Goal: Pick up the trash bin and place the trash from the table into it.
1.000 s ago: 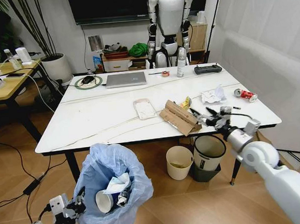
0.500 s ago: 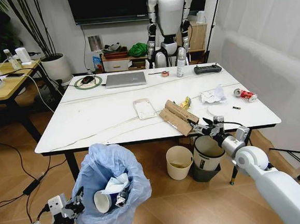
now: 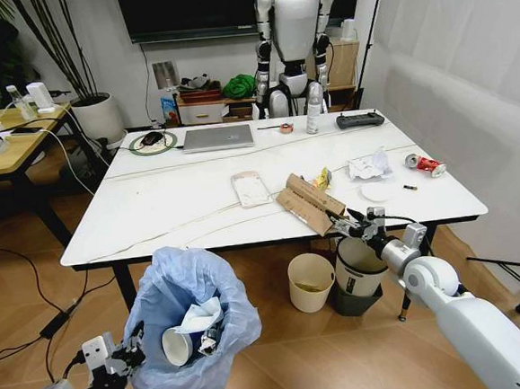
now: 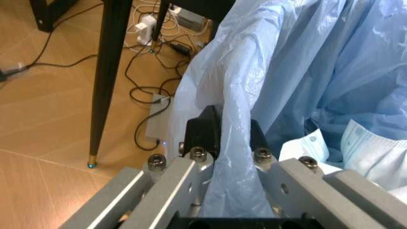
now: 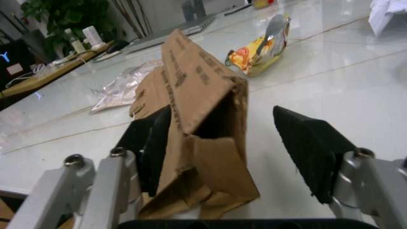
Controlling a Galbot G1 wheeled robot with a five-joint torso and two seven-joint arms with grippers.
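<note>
Head view showed the left gripper [image 3: 132, 347] low at the left, below the tabletop [image 3: 179, 201], its jaws clamped on the blue bag of the bin [image 3: 194, 326]; the left wrist view showed the plastic pinched tight between the black pads [image 4: 203, 131]. The bin hung off the floor in front of the tabletop's near edge, with a paper cup [image 3: 177, 347] and a pale blue face mask inside it. Farther right, on the tabletop, lay a clear wrapper [image 3: 250, 188], the brown cardboard [image 3: 310, 204], a yellow wrapper [image 3: 322, 179], crumpled tissue [image 3: 368, 164], a paper plate [image 3: 379, 190] and a crushed red can [image 3: 424, 163] near the right edge. The right gripper [image 3: 352, 223] sat at the near edge of the tabletop, its jaws apart around the near end of the cardboard [image 5: 200, 143]; in the right wrist view the left-hand pad [image 5: 156, 143] looked touching it, while the other pad [image 5: 308, 143] stood clear.
</note>
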